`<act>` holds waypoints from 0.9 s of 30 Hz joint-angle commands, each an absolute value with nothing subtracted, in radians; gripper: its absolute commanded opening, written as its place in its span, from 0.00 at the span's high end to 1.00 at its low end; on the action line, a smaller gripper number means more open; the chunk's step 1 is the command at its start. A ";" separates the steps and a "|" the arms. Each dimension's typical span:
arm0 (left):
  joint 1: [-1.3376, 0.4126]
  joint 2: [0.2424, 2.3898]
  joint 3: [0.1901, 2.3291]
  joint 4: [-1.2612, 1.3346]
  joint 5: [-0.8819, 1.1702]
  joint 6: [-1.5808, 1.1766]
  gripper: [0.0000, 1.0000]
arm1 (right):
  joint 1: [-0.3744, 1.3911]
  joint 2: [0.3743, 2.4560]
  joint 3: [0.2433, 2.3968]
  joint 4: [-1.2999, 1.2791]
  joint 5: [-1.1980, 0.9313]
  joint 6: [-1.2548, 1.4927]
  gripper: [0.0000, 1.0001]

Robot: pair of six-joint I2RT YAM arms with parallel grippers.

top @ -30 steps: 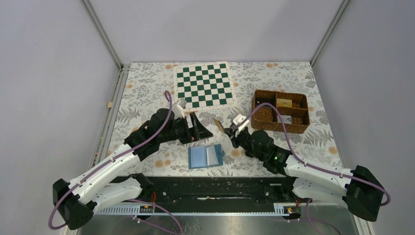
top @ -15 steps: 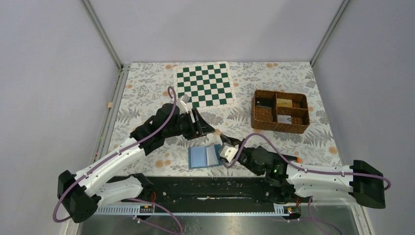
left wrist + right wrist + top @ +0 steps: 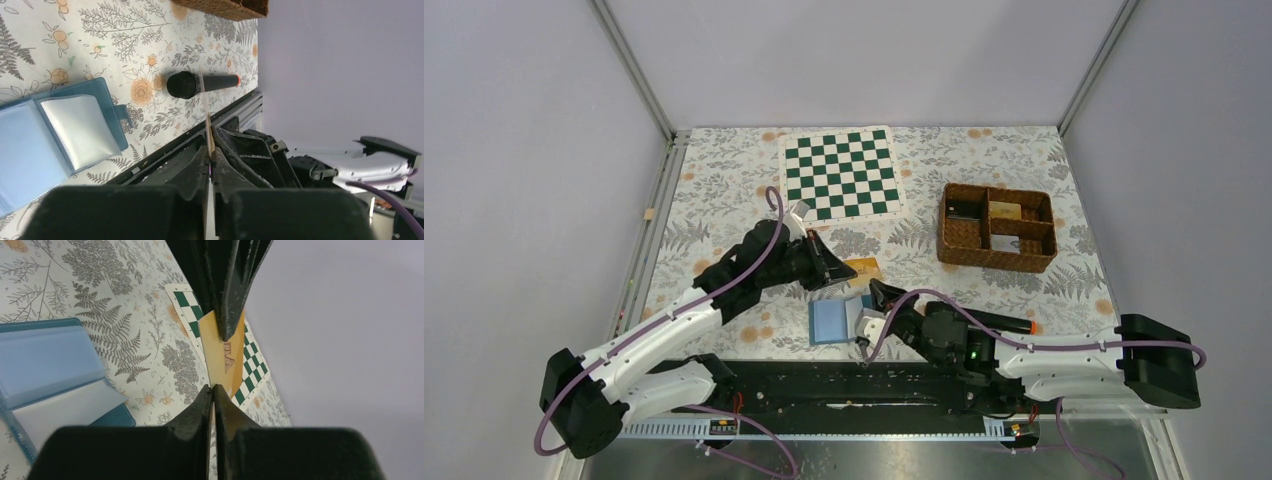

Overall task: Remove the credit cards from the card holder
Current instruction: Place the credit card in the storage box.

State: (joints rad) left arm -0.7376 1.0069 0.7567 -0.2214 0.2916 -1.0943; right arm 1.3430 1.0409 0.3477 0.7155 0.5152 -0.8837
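A tan-gold credit card (image 3: 864,266) hangs above the table between my two grippers. My left gripper (image 3: 844,268) is shut on it; in the left wrist view the credit card (image 3: 208,125) runs edge-on through the left gripper (image 3: 210,148). My right gripper (image 3: 873,287) is shut, with its tips pinching the near corner of the credit card (image 3: 222,350) in the right wrist view (image 3: 212,386). The blue card holder (image 3: 834,320) lies open on the table just below both grippers, its light blue pockets facing up (image 3: 65,135) (image 3: 50,365).
A black microphone-like stick (image 3: 999,325) with an orange tip lies right of the card holder, under the right arm. A brown wicker basket (image 3: 997,262) with small items stands at the right. A green-and-white chequered board (image 3: 842,173) lies at the back.
The right gripper carried the card down and left to the left gripper. The left gripper moved right and shut on the card.
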 commanded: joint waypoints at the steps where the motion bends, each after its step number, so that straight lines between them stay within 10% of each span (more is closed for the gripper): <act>1: -0.728 0.976 0.761 -0.149 0.336 -1.075 1.00 | 1.351 1.039 0.364 0.764 0.553 -0.845 0.83; 9: -0.707 0.985 0.756 -0.111 0.411 -0.864 1.00 | 1.350 0.854 0.450 0.318 0.544 -0.402 0.41; 27: -0.671 0.947 0.820 -0.315 0.604 -0.529 1.00 | 0.983 0.794 0.713 -0.100 -0.198 0.213 0.32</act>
State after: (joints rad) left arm -0.6758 0.9062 0.7307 -0.2245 0.4721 -0.6712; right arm 0.9886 0.7685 0.6086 -0.0292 -0.0006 0.1833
